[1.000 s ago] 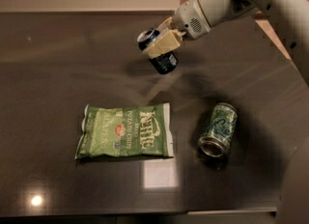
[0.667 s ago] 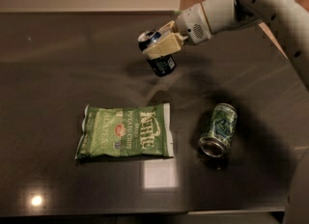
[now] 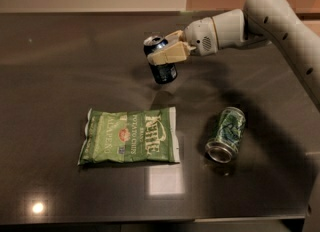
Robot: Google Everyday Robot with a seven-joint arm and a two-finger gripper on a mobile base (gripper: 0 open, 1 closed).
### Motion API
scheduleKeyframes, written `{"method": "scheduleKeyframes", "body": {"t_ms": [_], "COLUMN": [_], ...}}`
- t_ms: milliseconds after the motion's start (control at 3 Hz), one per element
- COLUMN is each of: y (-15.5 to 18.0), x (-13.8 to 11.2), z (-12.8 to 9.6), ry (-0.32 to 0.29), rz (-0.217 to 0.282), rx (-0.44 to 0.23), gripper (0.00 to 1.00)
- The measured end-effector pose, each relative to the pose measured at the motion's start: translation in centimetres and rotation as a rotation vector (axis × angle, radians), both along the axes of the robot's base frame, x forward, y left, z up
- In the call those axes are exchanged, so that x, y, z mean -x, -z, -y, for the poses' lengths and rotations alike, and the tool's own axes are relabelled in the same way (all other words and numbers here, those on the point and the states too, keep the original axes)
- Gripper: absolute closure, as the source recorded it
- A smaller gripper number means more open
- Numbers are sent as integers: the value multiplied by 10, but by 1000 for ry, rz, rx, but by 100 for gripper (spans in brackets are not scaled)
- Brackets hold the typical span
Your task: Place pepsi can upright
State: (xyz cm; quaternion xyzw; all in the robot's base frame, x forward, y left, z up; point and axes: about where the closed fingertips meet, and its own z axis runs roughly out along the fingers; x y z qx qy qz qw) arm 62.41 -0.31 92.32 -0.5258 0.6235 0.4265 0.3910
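Observation:
The pepsi can (image 3: 162, 65) is dark blue with a silver top. It hangs nearly upright, tilted slightly, just above the dark table (image 3: 60, 76) at the centre back. My gripper (image 3: 167, 51) comes in from the right and is shut on the can's upper half. One cream finger (image 3: 169, 55) crosses the front of the can. The can's bottom looks a little above the table surface.
A green chip bag (image 3: 128, 135) lies flat in front of the can. A green-and-silver can (image 3: 225, 133) lies on its side to the right of the bag. My white arm (image 3: 280, 21) spans the right back. The table's front edge runs along the bottom.
The gripper with the pepsi can has shifted slightly down and turned the can closer to upright. The bag and the green can have not moved.

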Motion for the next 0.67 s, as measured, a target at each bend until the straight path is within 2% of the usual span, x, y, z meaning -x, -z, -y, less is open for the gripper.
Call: {"method": "scheduleKeyframes", "body": {"t_ms": [333,667], "y": [9,18], "x": [-2,-5], "z": [4,8], "ry": [7,9], "rz": [-15,-17], "rx": [-58,-103], "gripper": [100,83]}}
